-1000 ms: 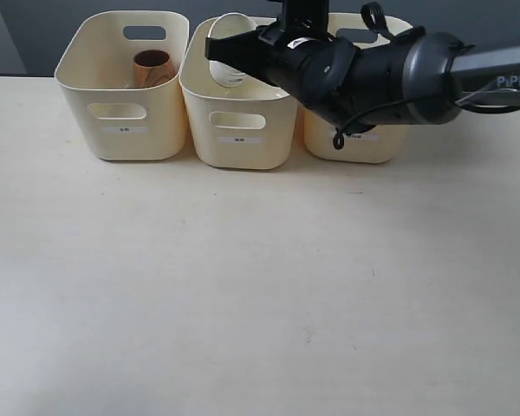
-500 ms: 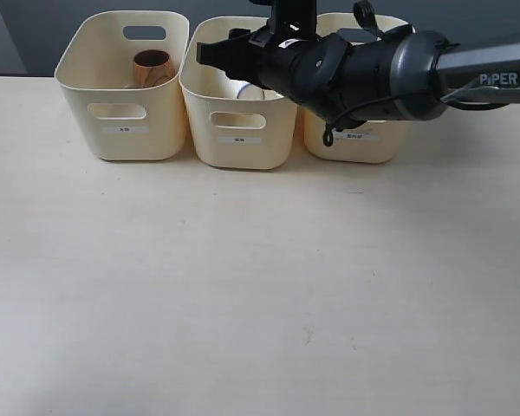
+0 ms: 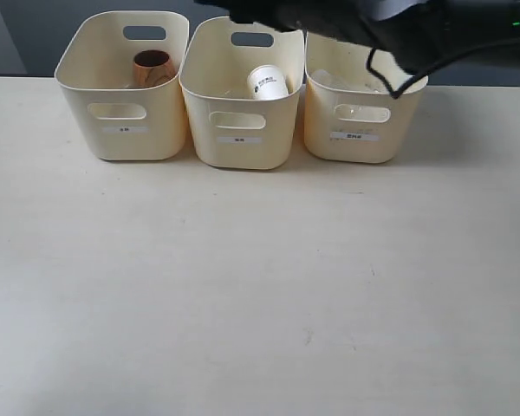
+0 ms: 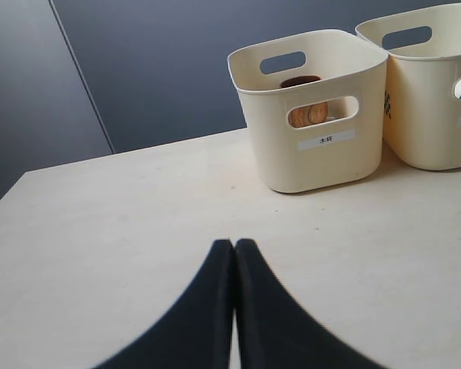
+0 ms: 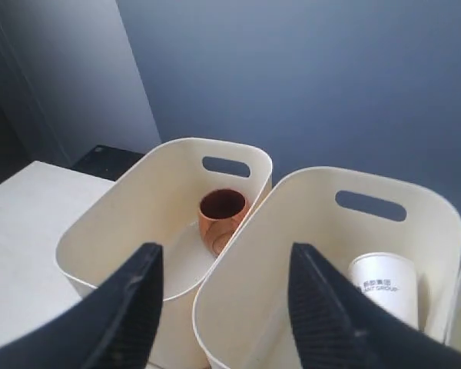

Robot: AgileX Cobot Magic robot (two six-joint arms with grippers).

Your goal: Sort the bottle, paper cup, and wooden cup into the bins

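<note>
Three cream bins stand in a row at the back of the table. The wooden cup (image 3: 152, 68) stands in the left bin (image 3: 121, 143). The white paper cup (image 3: 268, 84) leans inside the middle bin (image 3: 238, 152), free of any grip. A clear bottle (image 3: 334, 81) shows faintly in the right bin (image 3: 355, 147). My right gripper (image 3: 243, 10) hovers open and empty above the bins; in its wrist view the right gripper (image 5: 224, 254) hangs over the rims, with the wooden cup (image 5: 221, 219) and paper cup (image 5: 384, 286) below. My left gripper (image 4: 234, 244) is shut and empty over the table.
The left wrist view shows the left bin (image 4: 307, 161) and the middle bin (image 4: 438, 138) from the front, the wooden cup (image 4: 307, 114) visible through the handle cut-out. The dark right arm (image 3: 433, 30) crosses above the right bin. Pale table (image 3: 260, 286) stretches in front.
The right gripper opened and let go of the paper cup, which dropped into the middle bin. The arm then lifted up and back, uncovering the middle and right bins.
</note>
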